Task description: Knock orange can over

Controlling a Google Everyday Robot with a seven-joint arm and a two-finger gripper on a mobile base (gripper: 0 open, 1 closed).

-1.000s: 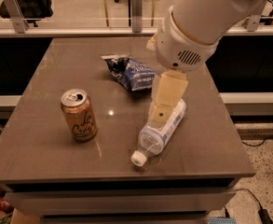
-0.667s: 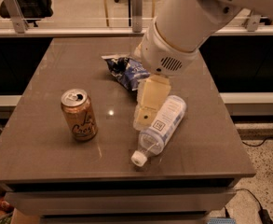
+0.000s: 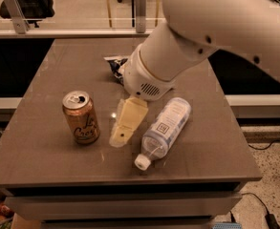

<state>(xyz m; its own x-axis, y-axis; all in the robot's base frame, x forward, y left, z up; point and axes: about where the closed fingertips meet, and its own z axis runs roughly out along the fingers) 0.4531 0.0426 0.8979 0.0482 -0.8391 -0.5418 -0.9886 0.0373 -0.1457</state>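
The orange can (image 3: 81, 118) stands upright on the left part of the brown table (image 3: 44, 104), with dark cursive lettering and a silver top with a pull tab. My gripper (image 3: 119, 138), cream-coloured, hangs from the big white arm (image 3: 201, 37) and points down to the table. It is just to the right of the can, a small gap apart, between the can and the bottle. It holds nothing that I can see.
A clear plastic bottle (image 3: 164, 130) with a white cap lies on its side right of the gripper. A dark blue snack bag (image 3: 114, 66) lies behind, mostly hidden by the arm. The table's front edge is close below the bottle cap.
The arm has swung left and lower. The gripper has gone from over the bottle to the spot between bottle and can. The can still stands upright.
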